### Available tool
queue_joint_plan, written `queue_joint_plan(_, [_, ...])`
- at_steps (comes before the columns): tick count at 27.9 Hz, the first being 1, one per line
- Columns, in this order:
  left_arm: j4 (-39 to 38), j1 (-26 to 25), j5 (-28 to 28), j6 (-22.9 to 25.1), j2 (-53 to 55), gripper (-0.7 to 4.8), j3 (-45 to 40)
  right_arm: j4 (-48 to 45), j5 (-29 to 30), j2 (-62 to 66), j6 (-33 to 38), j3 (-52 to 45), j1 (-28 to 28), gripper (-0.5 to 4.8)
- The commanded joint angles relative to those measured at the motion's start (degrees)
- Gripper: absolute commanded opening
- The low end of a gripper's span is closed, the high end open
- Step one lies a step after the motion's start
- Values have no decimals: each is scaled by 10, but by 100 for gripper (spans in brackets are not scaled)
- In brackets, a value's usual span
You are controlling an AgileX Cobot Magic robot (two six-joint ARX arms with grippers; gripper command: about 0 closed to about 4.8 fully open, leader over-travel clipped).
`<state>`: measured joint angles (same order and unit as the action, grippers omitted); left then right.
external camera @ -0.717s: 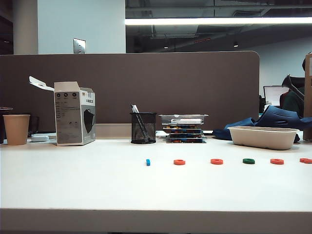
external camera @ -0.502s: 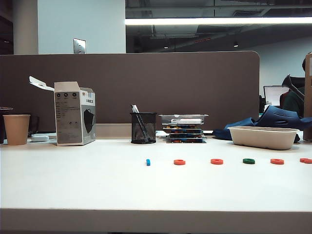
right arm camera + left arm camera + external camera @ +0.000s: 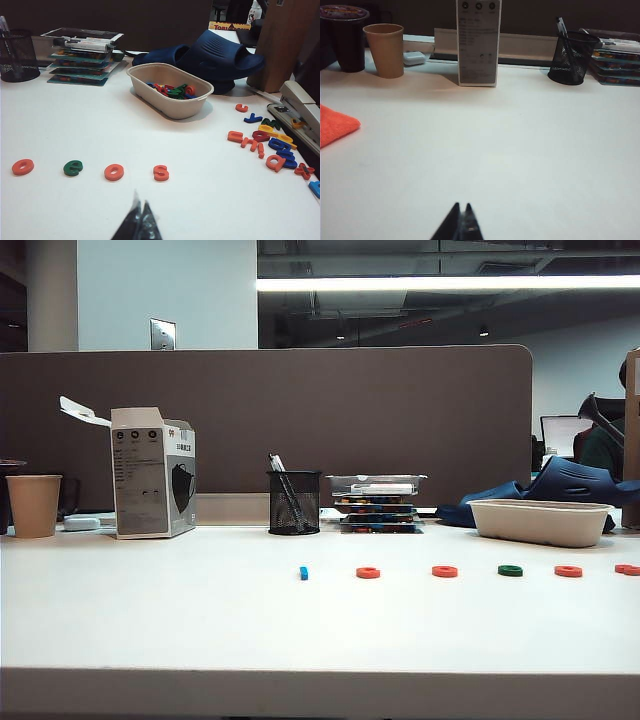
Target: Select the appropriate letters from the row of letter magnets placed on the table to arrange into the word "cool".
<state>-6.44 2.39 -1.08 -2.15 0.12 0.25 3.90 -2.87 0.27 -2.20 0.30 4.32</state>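
nothing has moved: left tool (image 3: pixel 459 222) and right tool (image 3: pixel 138 222), both closed and empty, hover over white counter (image 3: pixel 150 620); small flat plastic letter row (image 3: pixel 445 571) untouched, task unstarted.

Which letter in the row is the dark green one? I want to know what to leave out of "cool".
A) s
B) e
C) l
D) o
B: in the right wrist view the dark green magnet is shaped like an e, lying between two orange o's on the table.
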Motion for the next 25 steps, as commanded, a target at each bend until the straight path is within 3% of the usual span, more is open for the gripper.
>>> queue_joint_plan(1, [5,0,-2,2,0,-5,2,-7,0,-4,3,-3,0,3])
queue_joint_plan(6, [13,0,-6,-8,0,-5,3,-7,0,-4,3,-3,0,3])
queue_joint_plan(11, [7,0,-89,-48,0,-5,66,-9,0,-4,3,-3,0,3])
queue_joint_plan(18, [-171,0,-160,-56,11,-5,245,-10,0,-4,3,-3,0,3])
queue_joint_plan(25, [-414,0,-232,-59,137,-5,478,-9,0,-4,3,-3,1,3])
